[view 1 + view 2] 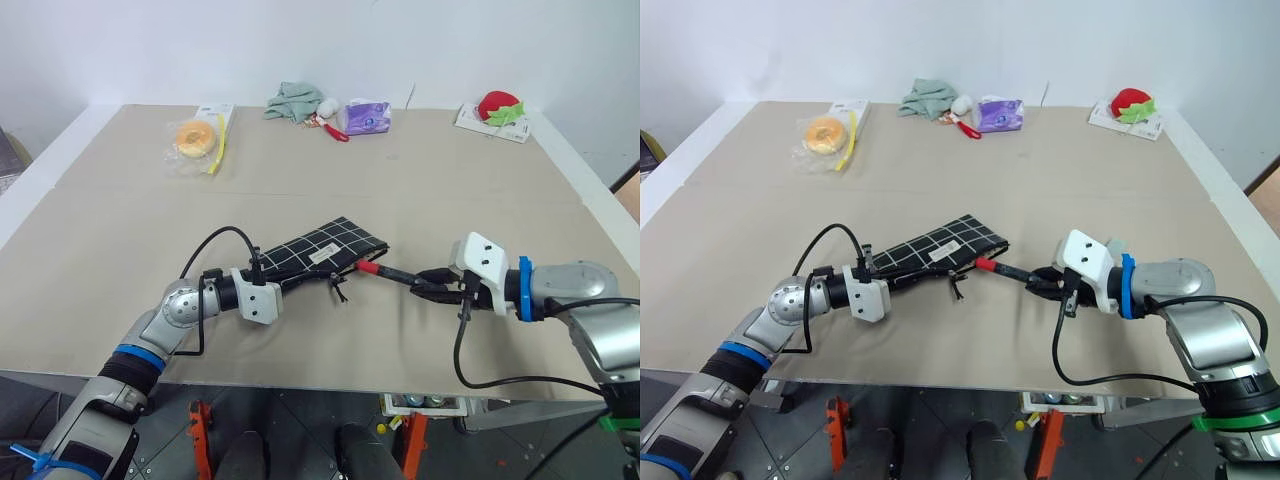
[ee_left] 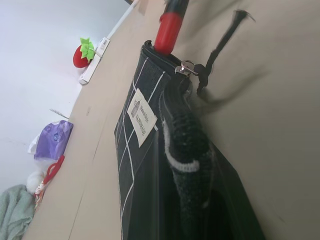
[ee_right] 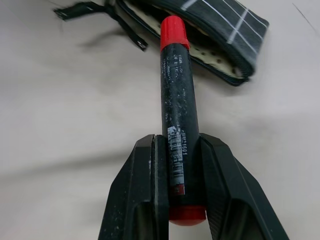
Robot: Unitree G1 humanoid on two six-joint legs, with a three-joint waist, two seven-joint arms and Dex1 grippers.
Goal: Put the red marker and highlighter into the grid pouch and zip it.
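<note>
The red marker (image 3: 178,110) is clamped by its rear end between the fingers of the right gripper (image 1: 432,284), its red cap pointing toward ten o'clock at the mouth of the grid pouch (image 1: 318,249). The pouch's other end is pinched by the clenched left gripper (image 1: 283,284).

Clutter along the far edge of the surface (image 1: 320,180)

A bagged doughnut (image 1: 192,138), green cloth (image 1: 293,101), purple packet (image 1: 367,117) and strawberry toy (image 1: 498,107) are seen there.

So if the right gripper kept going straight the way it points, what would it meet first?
The right gripper holds the red marker; its red cap would likely meet the grid pouch at its open end, though depth is unclear.
</note>
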